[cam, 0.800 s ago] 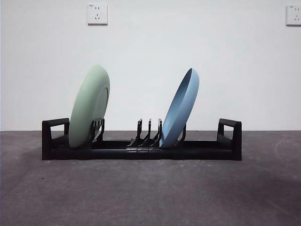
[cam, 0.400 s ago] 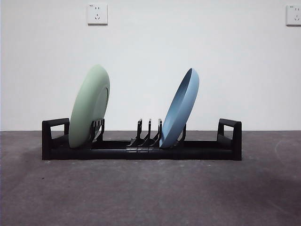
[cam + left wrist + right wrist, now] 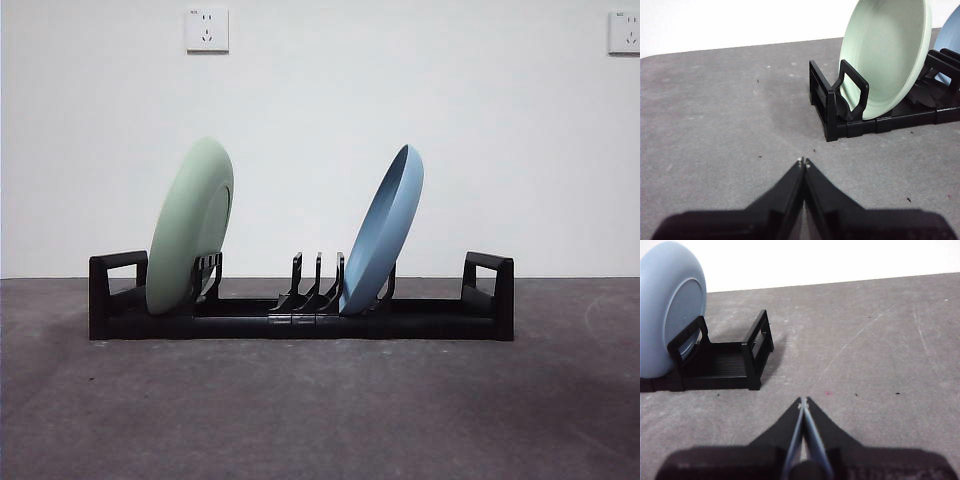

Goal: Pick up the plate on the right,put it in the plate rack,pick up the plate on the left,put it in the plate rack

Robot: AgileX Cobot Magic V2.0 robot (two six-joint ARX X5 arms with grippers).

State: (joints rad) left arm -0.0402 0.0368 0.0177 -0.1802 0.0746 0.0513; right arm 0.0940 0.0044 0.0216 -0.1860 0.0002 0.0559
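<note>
blue plate (image 3: 951,30) cut off by edge, green plate (image 3: 887,55) top cropped

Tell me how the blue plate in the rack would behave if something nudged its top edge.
The blue plate leans steeply with only its lower edge held between dividers of the plate rack, so a nudge would probably rock or tip it. It looks rigid, with a smooth matte face, so likely stiff and somewhat slippery. The rack is low and long, so it probably stays put.
</note>
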